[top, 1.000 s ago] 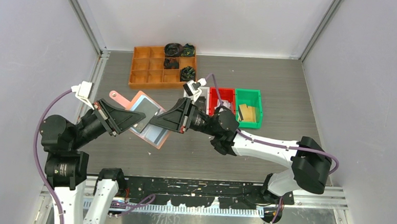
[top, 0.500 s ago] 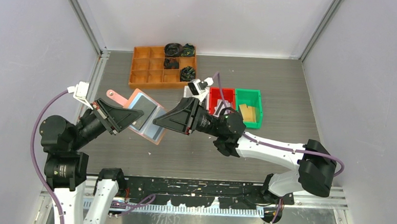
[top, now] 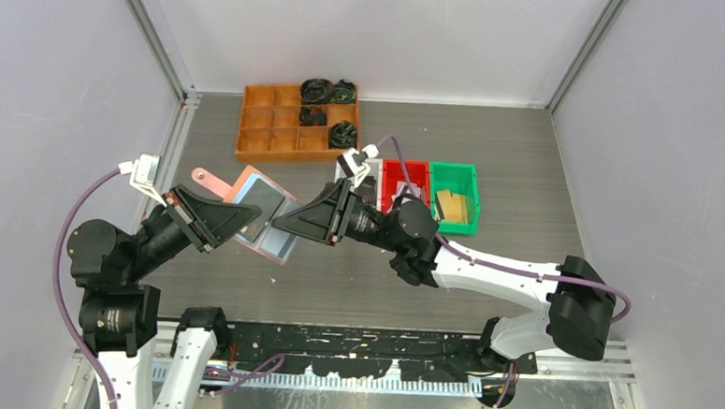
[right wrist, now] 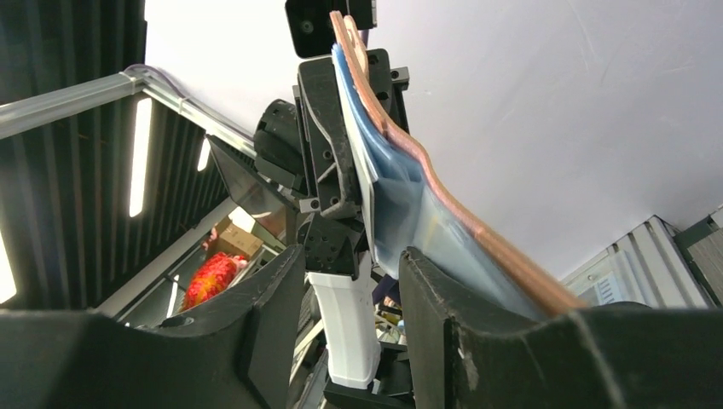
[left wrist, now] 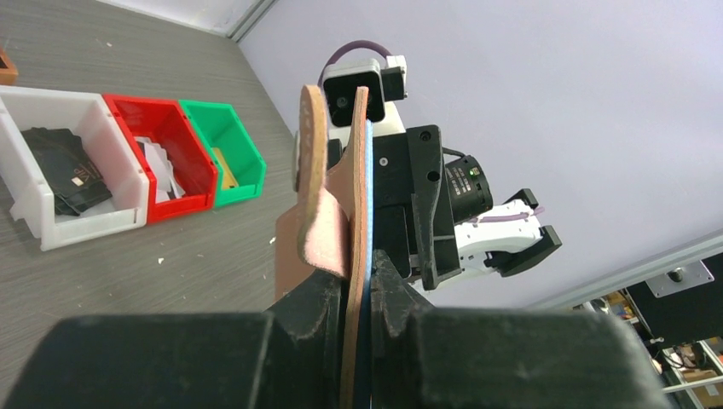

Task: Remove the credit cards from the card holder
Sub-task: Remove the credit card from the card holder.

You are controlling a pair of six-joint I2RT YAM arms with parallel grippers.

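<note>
The card holder [top: 259, 214] is a salmon-pink wallet, held open above the table with its light blue inside facing up and a dark panel on it. My left gripper [top: 248, 220] is shut on its left edge; in the left wrist view the jaws [left wrist: 358, 277] pinch the card holder [left wrist: 359, 170] edge-on. My right gripper [top: 281, 223] is open at its right edge. In the right wrist view the blue face of the card holder [right wrist: 401, 200] lies outside the right finger, with nothing in the gripper [right wrist: 351, 256]. Credit cards lie in bins: black [left wrist: 64, 166], whitish [left wrist: 159, 166], tan [top: 451, 204].
A white bin [left wrist: 34, 213], a red bin [top: 404, 169] and a green bin [top: 472, 187] stand side by side to the right of the grippers. An orange compartment tray [top: 242, 133] with black coiled bundles [top: 318, 92] sits at the back. Grey walls close in on both sides.
The right gripper's jaws have opened wider; it drew back slightly right, then returned to the wallet's right edge. The left gripper and wallet have shifted a little to the left.
</note>
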